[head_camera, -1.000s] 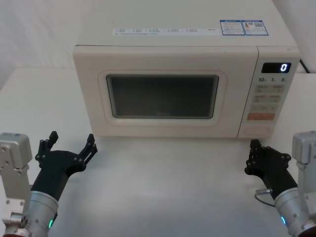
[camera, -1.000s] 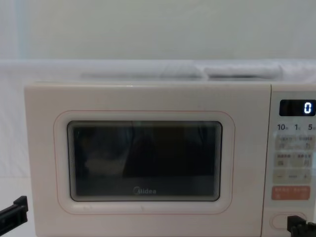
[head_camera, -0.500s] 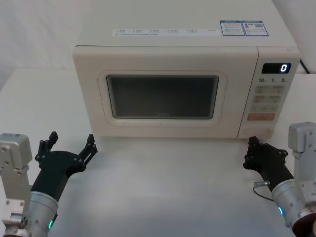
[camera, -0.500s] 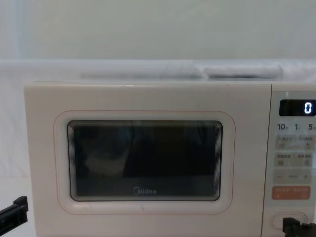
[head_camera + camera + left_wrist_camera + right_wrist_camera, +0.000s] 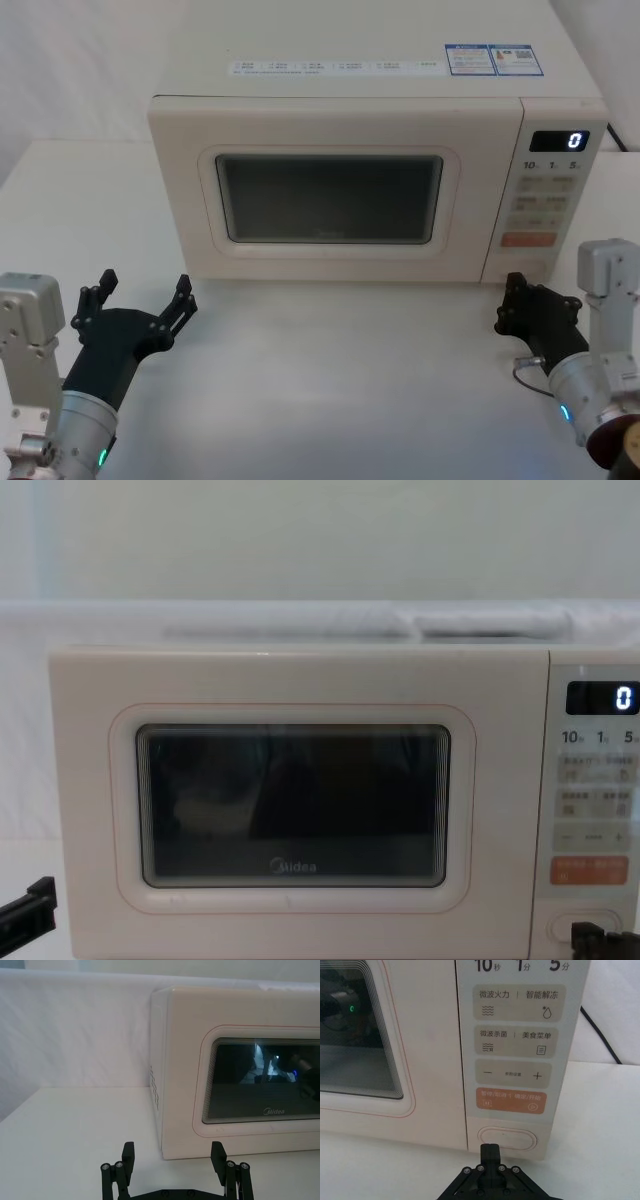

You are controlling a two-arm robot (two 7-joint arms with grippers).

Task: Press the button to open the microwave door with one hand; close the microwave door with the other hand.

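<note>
Microwave door (image 5: 335, 187) is sitting flush and closed across the cream oven, its dark mesh window filling the middle of the head view and the grey logo showing under the glass in the chest view. Control panel (image 5: 545, 195) is standing at 3 o'clock from the door, with the lit display (image 5: 559, 139) reading 0 at its top, the orange key (image 5: 510, 1100) lower down, and the button (image 5: 507, 1139) lying directly beneath that key at the panel's lowest edge.

Right gripper (image 5: 522, 310) is hovering low over the white table (image 5: 340, 380), at about 4 o'clock in the head view, just in front of the microwave's lower right corner. Its fingers (image 5: 489, 1152) are pressed together into a single narrow tip, gripping nothing, and that tip is pointing at the button from just short of it; whether it is actually making contact cannot be told. In the chest view the tip is showing at 5 o'clock, right under the button's outline.

Left gripper (image 5: 140, 300) is idling at about 8 o'clock in the head view, close in front of the oven's lower left corner. Its two fingers (image 5: 218, 1155) are spread wide with nothing between them, aiming toward the door's lower left corner.
</note>
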